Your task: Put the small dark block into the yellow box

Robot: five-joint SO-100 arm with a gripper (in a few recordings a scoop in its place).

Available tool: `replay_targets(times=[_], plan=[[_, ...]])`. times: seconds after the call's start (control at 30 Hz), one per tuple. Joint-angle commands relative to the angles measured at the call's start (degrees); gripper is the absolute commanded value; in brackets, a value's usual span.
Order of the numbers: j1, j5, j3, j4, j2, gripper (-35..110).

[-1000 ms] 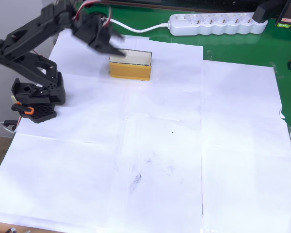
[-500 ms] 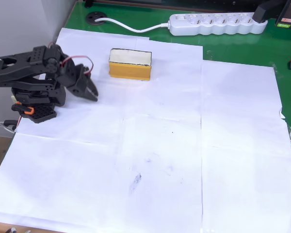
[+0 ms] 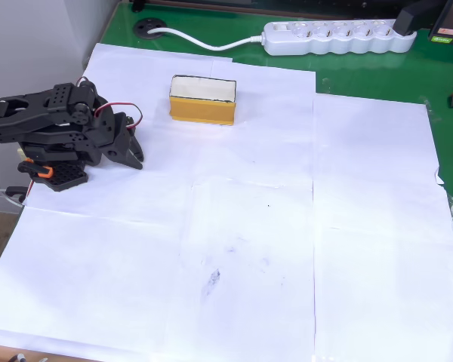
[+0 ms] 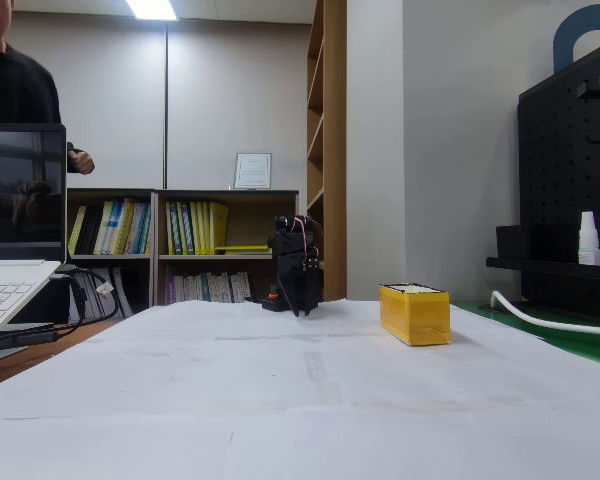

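On white paper (image 3: 249, 226), the yellow box (image 3: 202, 99) sits apart from the hand (image 3: 133, 151).

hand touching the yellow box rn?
Apart. The overhead view shows the hand folded near the arm's base, with bare white paper between it and the yellow box.

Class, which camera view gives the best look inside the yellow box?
The overhead view: it looks down on the mustard-yellow rectangular box, showing its pale cream top. The fixed view sees it side-on, yellow walls with a thin pale rim, interior hidden.
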Motion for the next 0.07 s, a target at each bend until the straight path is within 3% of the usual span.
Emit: replay_targets(times=[0.0, 0.03], plan=[[-0.35, -0.7, 0.88, 4.75, -0.53, 0], [-0.35, -0.7, 0.88, 4.75, -0.53, 0]])
